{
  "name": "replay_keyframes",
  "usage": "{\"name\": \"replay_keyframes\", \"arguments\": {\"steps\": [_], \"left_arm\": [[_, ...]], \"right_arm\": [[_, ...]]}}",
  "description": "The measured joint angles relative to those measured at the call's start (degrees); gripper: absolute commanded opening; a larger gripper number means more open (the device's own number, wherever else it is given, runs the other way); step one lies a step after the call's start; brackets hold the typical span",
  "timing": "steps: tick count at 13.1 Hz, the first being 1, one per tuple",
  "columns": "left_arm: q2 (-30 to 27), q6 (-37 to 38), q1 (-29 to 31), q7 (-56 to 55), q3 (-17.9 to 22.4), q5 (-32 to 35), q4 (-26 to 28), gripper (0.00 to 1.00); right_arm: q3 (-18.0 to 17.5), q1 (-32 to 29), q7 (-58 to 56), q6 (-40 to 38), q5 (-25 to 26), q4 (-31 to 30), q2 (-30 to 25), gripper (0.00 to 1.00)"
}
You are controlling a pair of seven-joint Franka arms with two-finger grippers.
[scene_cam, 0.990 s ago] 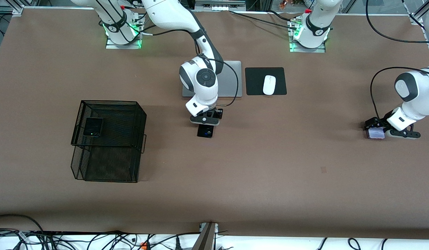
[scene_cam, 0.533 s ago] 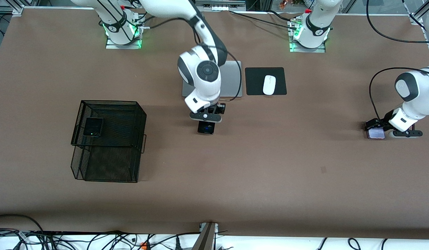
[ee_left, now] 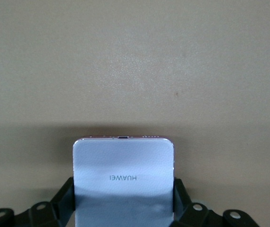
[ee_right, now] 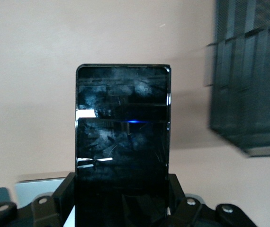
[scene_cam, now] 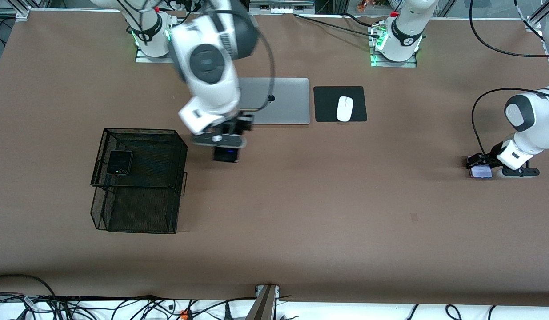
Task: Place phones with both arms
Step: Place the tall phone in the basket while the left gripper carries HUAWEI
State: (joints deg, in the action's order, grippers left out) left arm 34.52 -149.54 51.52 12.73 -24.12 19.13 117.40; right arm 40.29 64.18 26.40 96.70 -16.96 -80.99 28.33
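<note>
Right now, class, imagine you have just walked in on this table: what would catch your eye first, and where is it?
First, the right gripper up in the air, carrying a long black phone over the table between the laptop and the wire basket, which already has a small black phone on top. At the left arm's end of the table, the left gripper is down around a pale lilac phone.

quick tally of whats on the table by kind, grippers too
phones: 3 – small black phone on the mesh basket, long black phone in the right gripper, lilac phone in the left gripper
mesh baskets: 1
laptops: 1 – silver laptop
mice: 1 – white mouse
mouse pads: 1 – black mouse pad
grippers: 2
total: 9
</note>
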Motion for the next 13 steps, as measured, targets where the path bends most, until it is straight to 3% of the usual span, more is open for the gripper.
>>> {"name": "replay_keyframes", "arguments": {"steps": [3,6,10,13], "left_arm": [[-0.10,5.80,-0.07,0.00,-1.34,0.00,-2.57,0.22],[-0.38,26.64,-1.82,-1.78,-5.00,-0.01,-12.92,0.23],[-1.11,50.66,-12.42,-10.82,-6.00,-0.33,-27.98,0.24],[-1.24,56.38,-19.75,-16.92,-6.02,-0.57,-33.63,0.25]], "right_arm": [[9.18,-0.80,-15.10,1.11,0.00,-10.91,-5.77,0.25],[15.37,-1.30,-27.24,8.92,0.00,-22.42,-9.58,0.25],[15.79,-0.83,-31.22,21.76,-0.07,-32.70,-9.22,0.25],[15.56,-0.29,-31.22,24.08,-2.88,-33.19,-7.45,0.25]]}}
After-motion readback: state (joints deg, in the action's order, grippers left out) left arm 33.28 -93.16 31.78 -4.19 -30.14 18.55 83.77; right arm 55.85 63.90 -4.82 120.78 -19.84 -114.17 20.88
